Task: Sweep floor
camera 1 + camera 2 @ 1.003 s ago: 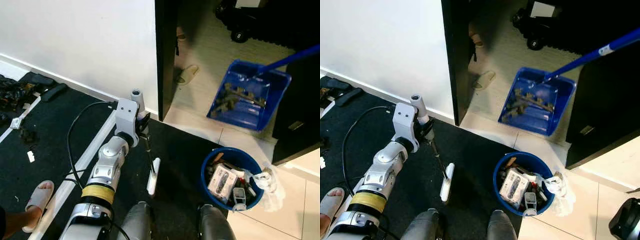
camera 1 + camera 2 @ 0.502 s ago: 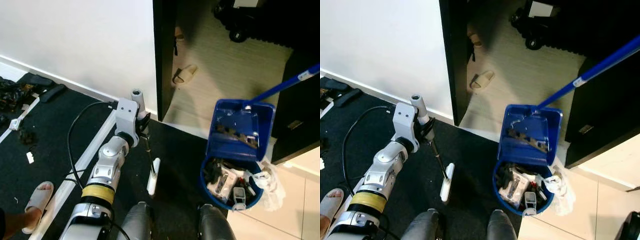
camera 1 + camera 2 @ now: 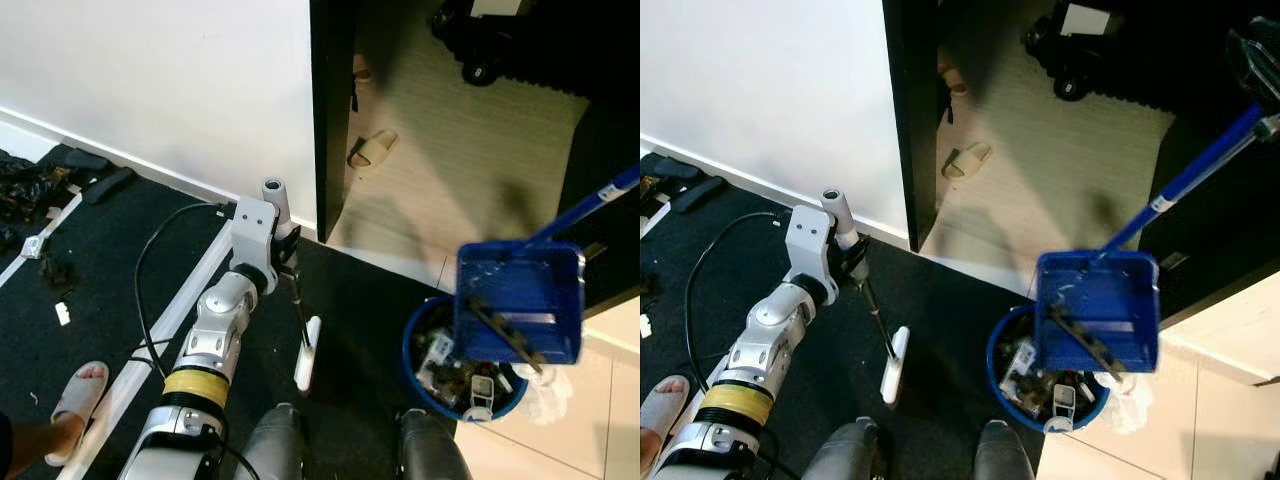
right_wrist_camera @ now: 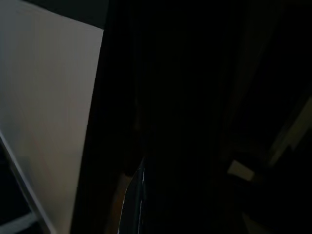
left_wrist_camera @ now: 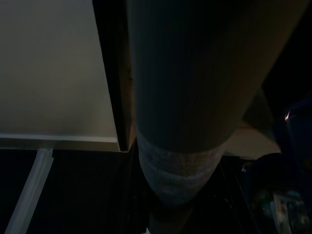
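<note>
Since a second ago the blue dustpan point(image 3: 518, 303) has swung from over the hallway floor to tip above the blue bin point(image 3: 425, 365), debris sliding out. My left gripper point(image 3: 287, 252) is clamped on the broom handle point(image 3: 297, 302), its white head on the dark mat. My right gripper is closed on the dustpan's pole. I judge the dustpan light, stiff; best held high on its pole point(image 3: 1188, 180).
</note>
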